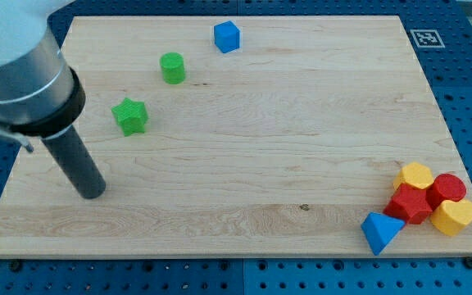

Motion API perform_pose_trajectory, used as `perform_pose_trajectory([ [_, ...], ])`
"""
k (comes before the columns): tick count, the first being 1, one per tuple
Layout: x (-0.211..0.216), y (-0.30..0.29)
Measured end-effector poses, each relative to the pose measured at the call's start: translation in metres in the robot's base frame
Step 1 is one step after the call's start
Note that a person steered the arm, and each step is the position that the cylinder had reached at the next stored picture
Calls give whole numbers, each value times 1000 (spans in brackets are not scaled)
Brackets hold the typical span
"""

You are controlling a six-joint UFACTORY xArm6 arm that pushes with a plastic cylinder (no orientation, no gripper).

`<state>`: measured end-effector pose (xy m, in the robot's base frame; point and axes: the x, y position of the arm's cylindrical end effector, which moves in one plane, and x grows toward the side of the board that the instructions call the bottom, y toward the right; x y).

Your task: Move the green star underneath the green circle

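The green star (129, 115) lies on the wooden board (244, 139) at the view's left. The green circle (172, 67) stands above and a little to the right of it, apart from it. My tip (93, 193) rests on the board below and to the left of the star, about a block's width or two from it, touching no block. The arm's grey body covers the view's top left corner.
A blue cube (227, 36) sits near the board's top edge. At the bottom right is a cluster: a yellow hexagon (414, 175), a red circle (447, 188), a red star (409, 203), a yellow heart (453, 217) and a blue triangle (380, 232).
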<state>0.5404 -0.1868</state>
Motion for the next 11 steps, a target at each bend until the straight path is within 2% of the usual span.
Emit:
perform_pose_trajectory([
  [4, -83, -8],
  [7, -115, 10],
  [11, -117, 37],
])
